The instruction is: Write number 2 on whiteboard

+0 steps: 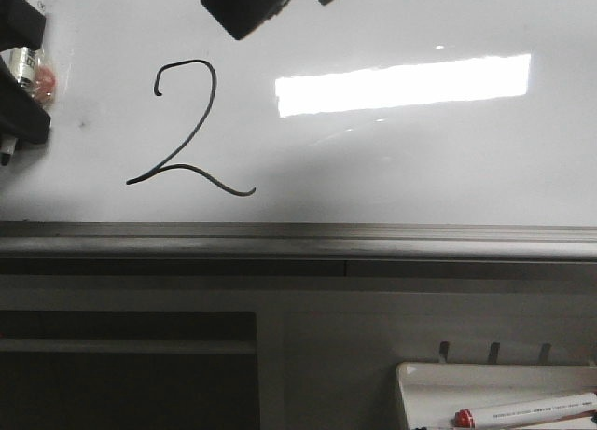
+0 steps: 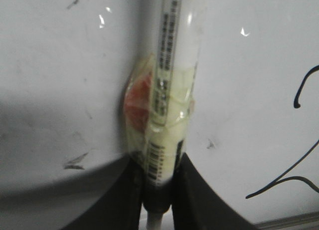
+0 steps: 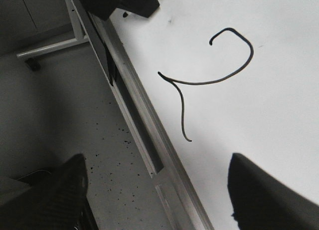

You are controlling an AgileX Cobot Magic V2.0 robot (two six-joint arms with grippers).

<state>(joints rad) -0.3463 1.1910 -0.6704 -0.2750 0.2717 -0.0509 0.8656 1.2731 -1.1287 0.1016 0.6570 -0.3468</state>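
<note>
A thin black number 2 (image 1: pixel 168 166) stands drawn on the left half of the glossy whiteboard (image 1: pixel 420 169). At the board's far left, my left gripper (image 1: pixel 19 85) is shut on a white marker (image 2: pixel 167 90) with a barcode label and clear wrapping. The marker lies along the board, left of the digit (image 2: pixel 298 93). My right gripper (image 3: pixel 159 190) is open and empty. It hovers above and to the right of the digit. In the front view it shows only as dark shapes (image 1: pixel 270 1) at the top edge.
A grey metal rail (image 1: pixel 298 239) runs under the board. A bright light reflection (image 1: pixel 401 85) lies right of the digit. A white tray (image 1: pixel 410 383) at the bottom right holds a red-capped marker (image 1: pixel 527 411). Speckled floor (image 3: pixel 99 140) lies below the rail.
</note>
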